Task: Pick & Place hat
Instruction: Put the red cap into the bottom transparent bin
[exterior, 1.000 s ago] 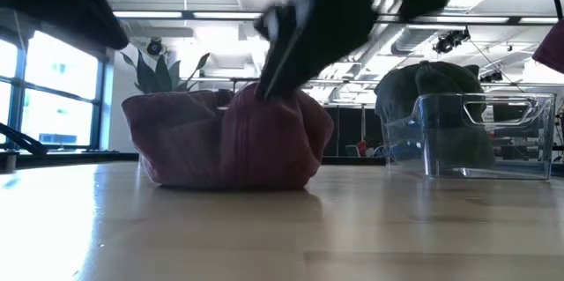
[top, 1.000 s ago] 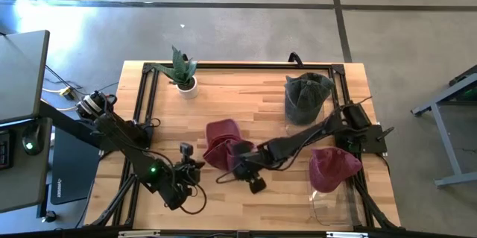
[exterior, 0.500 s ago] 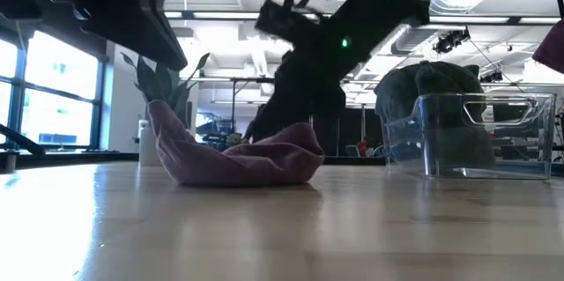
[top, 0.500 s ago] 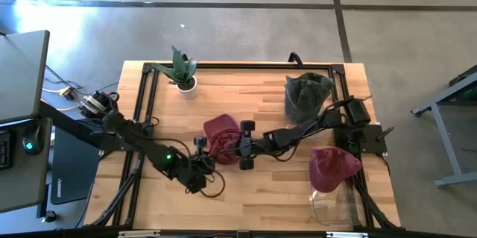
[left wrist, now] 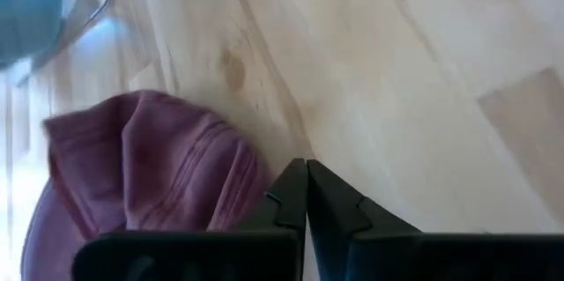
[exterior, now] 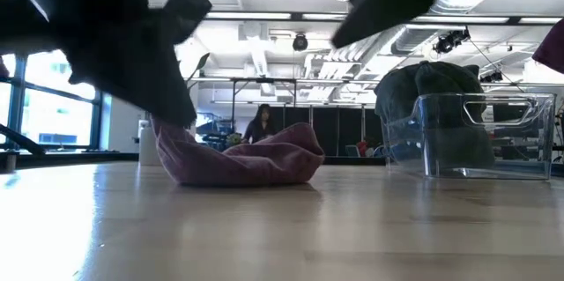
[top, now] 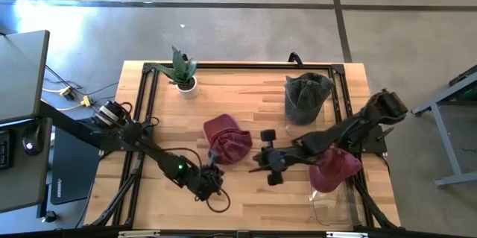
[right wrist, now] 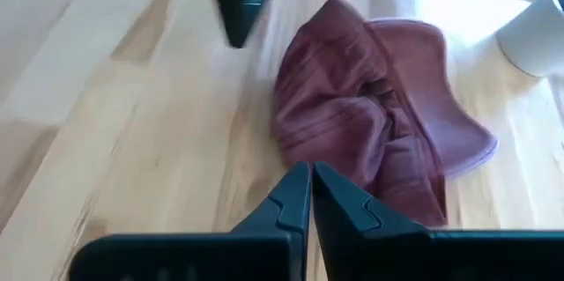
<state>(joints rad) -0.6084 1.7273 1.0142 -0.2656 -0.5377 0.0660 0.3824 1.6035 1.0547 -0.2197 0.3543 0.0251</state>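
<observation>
Hat [top: 227, 142] is lying crumpled mid-desk [top: 246, 89], looking soft, light and floppy, so a pinch on a raised fold should be holding best, while left gripper [top: 214, 177] and right gripper [top: 258, 160] are flanking it, jaws pressed together, empty.

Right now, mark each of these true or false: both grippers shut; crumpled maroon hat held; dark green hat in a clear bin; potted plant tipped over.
1. Both the left gripper and the right gripper are shut. True.
2. The crumpled maroon fabric hat is held by a gripper. False: it lies loose on the wooden table, with both grippers empty.
3. The dark green hat sits in a clear plastic bin. True.
4. The small potted plant is tipped over. False: it stands upright.
</observation>
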